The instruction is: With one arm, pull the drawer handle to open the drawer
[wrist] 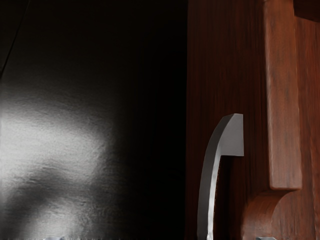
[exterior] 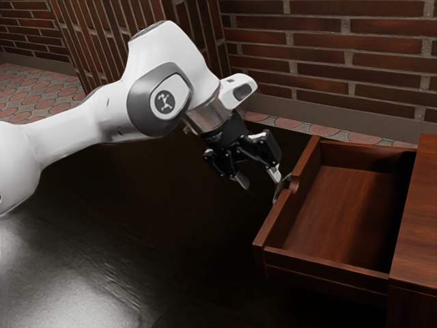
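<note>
**A:** Drawer (exterior: pixel 348 212) status, reading outward from the gripper (exterior: pixel 259 179)?

**B:** Spread wide, gripping nothing. Poised low over the dark table (exterior: pixel 136 260), with fingers (exterior: pixel 274 172) angled down beside the drawer's front panel (exterior: pixel 292 201).

**A:** And the handle (wrist: pixel 230 137)?

**B:** Grey, curved, fixed to the outer face of that panel. From the wrist, seen lying between the two parted fingertips, nearer one than the other. Contact impossible to confirm. Straddled, then, not squeezed.

**A:** Why straddle rather than clamp?

**B:** Probably enough for a pull: hook one finger behind the bar, drag away from the cabinet (exterior: pixel 416 225), no pinching needed. Leaves some slack for the sweep of the arm, too.

**A:** Further out?

**B:** Drawn well out of the cabinet, toward the exterior view's left, with the bare wooden bottom open to view and nothing inside. Cabinet itself at the exterior view's right, near the table's far edge, below the brick wall (exterior: pixel 328 55).

**A:** Progress?

**B:** Judged mostly done. Hard to say how much travel remains, with the drawer's rear end tucked into the cabinet.

**A:** Risks?

**B:** Slipping off the bar if raised mid-pull, or scraping the panel with the nearer finger.
</note>
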You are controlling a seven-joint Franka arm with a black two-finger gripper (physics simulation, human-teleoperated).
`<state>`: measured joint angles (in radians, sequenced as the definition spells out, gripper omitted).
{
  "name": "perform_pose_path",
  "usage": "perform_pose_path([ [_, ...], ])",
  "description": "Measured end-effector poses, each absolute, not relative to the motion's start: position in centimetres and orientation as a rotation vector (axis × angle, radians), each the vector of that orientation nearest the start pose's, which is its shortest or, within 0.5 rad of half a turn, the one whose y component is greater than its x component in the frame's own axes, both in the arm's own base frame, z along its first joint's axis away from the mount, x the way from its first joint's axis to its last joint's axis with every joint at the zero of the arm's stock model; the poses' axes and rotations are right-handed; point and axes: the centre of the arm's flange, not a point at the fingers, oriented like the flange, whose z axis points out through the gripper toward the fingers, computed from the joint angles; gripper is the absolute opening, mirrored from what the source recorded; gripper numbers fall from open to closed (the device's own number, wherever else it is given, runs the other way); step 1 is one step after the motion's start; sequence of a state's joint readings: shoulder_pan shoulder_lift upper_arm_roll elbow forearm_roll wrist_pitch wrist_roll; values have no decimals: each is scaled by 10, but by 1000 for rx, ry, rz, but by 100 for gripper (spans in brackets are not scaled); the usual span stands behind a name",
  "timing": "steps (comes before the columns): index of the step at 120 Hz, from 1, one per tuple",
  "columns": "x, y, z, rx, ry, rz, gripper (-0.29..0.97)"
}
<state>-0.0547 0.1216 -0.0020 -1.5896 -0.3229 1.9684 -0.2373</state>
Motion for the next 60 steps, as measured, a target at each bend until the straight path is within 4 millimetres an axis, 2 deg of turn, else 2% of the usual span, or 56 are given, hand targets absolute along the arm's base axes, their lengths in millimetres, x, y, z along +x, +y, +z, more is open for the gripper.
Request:
perform_pose_path([
  [10,613,-56,609,-3437,-439,-410,54],
  [21,610,-62,623,-3423,-385,-408,58],
  [35,610,-84,630,-3416,-291,-374,61],
  [48,607,-117,641,-3385,-160,-380,63],
  [60,605,-123,650,-3368,-128,-387,64],
])
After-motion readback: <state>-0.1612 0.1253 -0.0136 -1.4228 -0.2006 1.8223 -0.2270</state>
